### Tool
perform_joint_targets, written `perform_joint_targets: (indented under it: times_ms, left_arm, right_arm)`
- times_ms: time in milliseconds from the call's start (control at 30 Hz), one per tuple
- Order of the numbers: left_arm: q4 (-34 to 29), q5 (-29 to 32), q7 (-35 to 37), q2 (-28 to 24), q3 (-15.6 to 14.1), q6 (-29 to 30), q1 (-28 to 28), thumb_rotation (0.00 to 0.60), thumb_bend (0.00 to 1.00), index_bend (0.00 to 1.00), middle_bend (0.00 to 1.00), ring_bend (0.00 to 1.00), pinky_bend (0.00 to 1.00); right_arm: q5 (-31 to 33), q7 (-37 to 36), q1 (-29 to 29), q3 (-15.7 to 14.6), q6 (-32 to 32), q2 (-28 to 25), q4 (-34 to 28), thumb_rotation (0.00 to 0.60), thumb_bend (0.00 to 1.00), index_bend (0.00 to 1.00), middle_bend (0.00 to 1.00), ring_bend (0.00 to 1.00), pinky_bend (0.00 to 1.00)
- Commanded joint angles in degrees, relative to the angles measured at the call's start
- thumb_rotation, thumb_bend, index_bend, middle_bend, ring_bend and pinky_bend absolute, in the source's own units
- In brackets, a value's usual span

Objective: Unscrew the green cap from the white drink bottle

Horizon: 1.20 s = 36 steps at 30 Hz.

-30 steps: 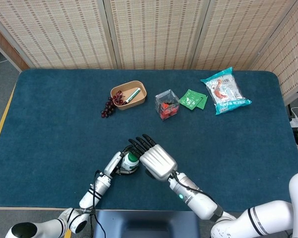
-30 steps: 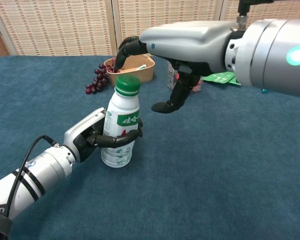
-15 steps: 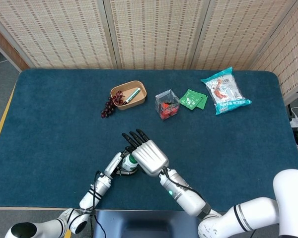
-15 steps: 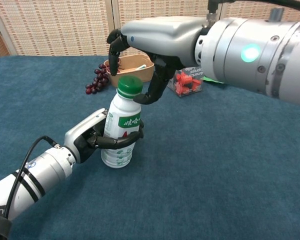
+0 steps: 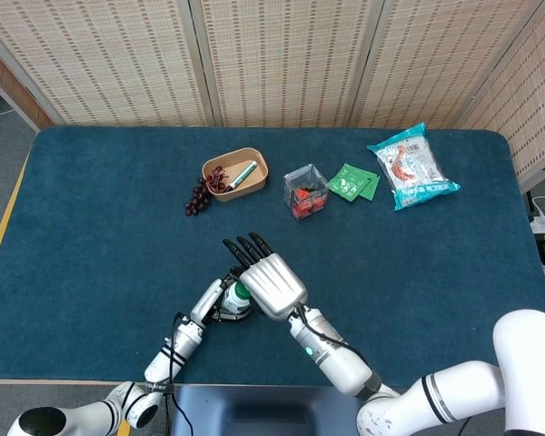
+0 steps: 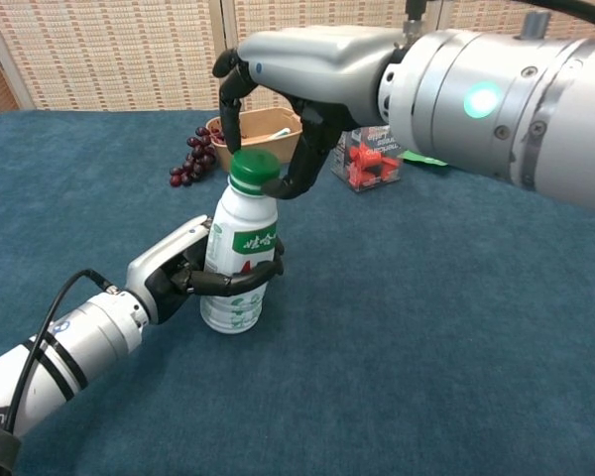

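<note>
The white drink bottle (image 6: 240,260) stands upright on the blue table, its green cap (image 6: 254,169) on top. My left hand (image 6: 193,270) grips the bottle's body from the left, with its fingers wrapped round the label. My right hand (image 6: 302,69) has moved over the cap, fingers at the cap's far left side and thumb curled against its right side, pinching it. In the head view the bottle's green cap (image 5: 240,292) and white body show between my hands.
Behind the bottle a tan bowl (image 5: 235,173) holds a pen, with dark grapes (image 5: 198,193) beside it. Further right lie a clear box of red pieces (image 5: 305,191), green packets (image 5: 354,182) and a snack bag (image 5: 411,165).
My right hand moved left over the bottle and closed its fingers and thumb around the green cap. The left hand and bottle stayed in place.
</note>
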<state>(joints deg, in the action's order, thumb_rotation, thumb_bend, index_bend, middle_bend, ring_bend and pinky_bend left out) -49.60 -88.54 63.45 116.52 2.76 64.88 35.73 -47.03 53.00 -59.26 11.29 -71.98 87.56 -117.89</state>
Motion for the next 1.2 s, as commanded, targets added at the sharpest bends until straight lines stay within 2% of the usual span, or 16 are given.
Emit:
perform_joint_targets:
  times_ms: [33,200,433,533,600,733,967,1067,1133,1200]
  left_arm:
    - [0.0,0.0,-0.1,0.0,0.0,0.0,0.0,0.6,0.89,0.7,0.78,0.24,0.0]
    - [0.2,0.1,0.0,0.1,0.2,0.0,0.1,0.6,0.89,0.7,0.78,0.24,0.0]
    - [0.3,0.0,0.4,-0.1,0.2,0.3,-0.1,0.6,0.88,0.7,0.78,0.24,0.0]
    - [0.2,0.1,0.7,-0.1,0.5,1.1,-0.3,0.6,0.87,0.69,0.77,0.24,0.0]
    - [0.0,0.1,0.7,-0.2,0.7,1.5,-0.3,0.6,0.86,0.69,0.76,0.23,0.0]
    - [0.1,0.1,0.5,-0.3,0.7,0.9,-0.1,0.6,0.85,0.68,0.74,0.22,0.0]
    - [0.3,0.4,0.1,0.1,0.9,1.6,-0.5,0.6,0.82,0.68,0.72,0.21,0.0]
    - [0.3,0.4,0.7,0.1,1.0,2.0,-0.6,0.6,0.8,0.68,0.7,0.2,0.0]
    - [0.3,0.3,0.9,0.2,0.9,2.2,-0.6,0.6,0.78,0.68,0.67,0.18,0.0]
    - [0.6,0.1,0.9,0.3,0.9,2.5,-0.7,0.6,0.76,0.66,0.62,0.16,0.0]
  right_arm:
    - [-0.4,-0.1,0.0,0.0,-0.3,0.3,0.1,0.6,0.21,0.47,0.0,0.0,0.0]
    - [-2.9,-1.1,0.8,0.0,-1.4,0.0,-0.1,0.6,0.21,0.56,0.02,0.0,0.01]
    - [-5.5,-2.6,2.8,-0.4,-2.9,-3.0,-1.5,0.6,0.21,0.58,0.04,0.0,0.02]
    - [-6.7,-3.4,5.0,-2.6,-3.3,-6.0,-2.3,0.6,0.21,0.58,0.04,0.0,0.02]
    - [-8.3,-4.6,7.1,-5.3,-3.3,-8.2,-2.0,0.6,0.21,0.58,0.04,0.0,0.02]
    - [-11.6,-8.0,11.0,-10.6,-2.1,-10.5,2.6,0.6,0.21,0.58,0.04,0.0,0.02]
    - [-13.2,-12.0,13.6,-13.4,2.0,-10.3,9.1,0.6,0.21,0.57,0.04,0.0,0.02]
    - [-13.0,-11.1,14.0,-14.0,3.4,-10.1,10.0,0.6,0.21,0.5,0.04,0.0,0.02]
    - [-12.5,-10.4,13.9,-14.2,4.6,-10.3,10.1,0.6,0.21,0.41,0.04,0.0,0.02]
    - [-11.7,-9.7,13.8,-14.3,5.8,-10.8,9.7,0.6,0.21,0.26,0.03,0.0,0.01]
